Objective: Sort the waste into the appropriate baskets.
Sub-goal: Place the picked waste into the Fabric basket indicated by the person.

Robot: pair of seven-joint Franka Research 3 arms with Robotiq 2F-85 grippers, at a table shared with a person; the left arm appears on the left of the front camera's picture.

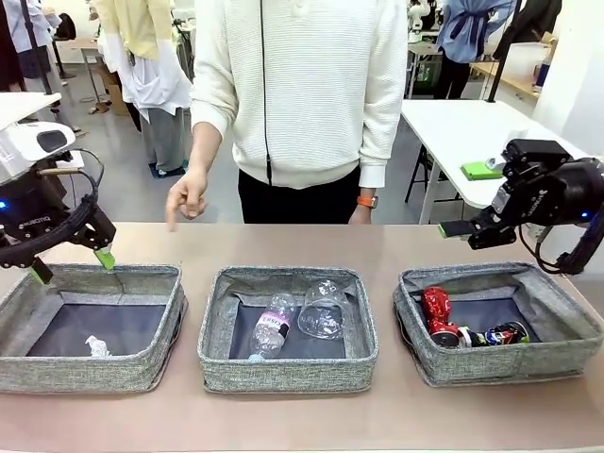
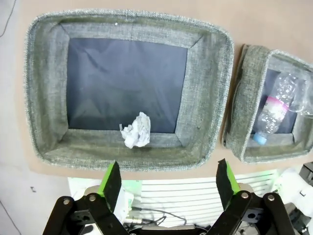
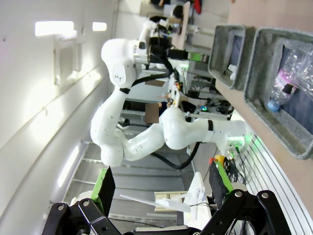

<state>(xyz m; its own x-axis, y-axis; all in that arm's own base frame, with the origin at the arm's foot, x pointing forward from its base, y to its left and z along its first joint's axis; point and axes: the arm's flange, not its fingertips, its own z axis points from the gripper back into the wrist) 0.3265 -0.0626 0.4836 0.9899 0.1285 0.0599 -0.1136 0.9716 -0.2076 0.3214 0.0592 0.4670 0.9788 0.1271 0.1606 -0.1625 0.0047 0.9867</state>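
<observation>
on the worktop (image 1: 302,420) we find three baskets in a row. the left basket (image 1: 57,363) holds the paper ball (image 1: 97,347); the middle basket (image 1: 283,373) holds the plastic bottle (image 1: 270,327) and plastic cup (image 1: 326,309); the right basket (image 1: 557,354) holds the red can (image 1: 439,313) and dark can (image 1: 505,333). the left gripper (image 1: 74,264) hovers over the left basket's far rim, fingers spread wide, empty. the right gripper (image 1: 451,229) hangs above the right basket, fingers apart, empty.

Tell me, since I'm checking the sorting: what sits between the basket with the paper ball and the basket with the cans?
The middle basket, holding the clear plastic bottle and clear plastic cup, as the front view shows.
</observation>
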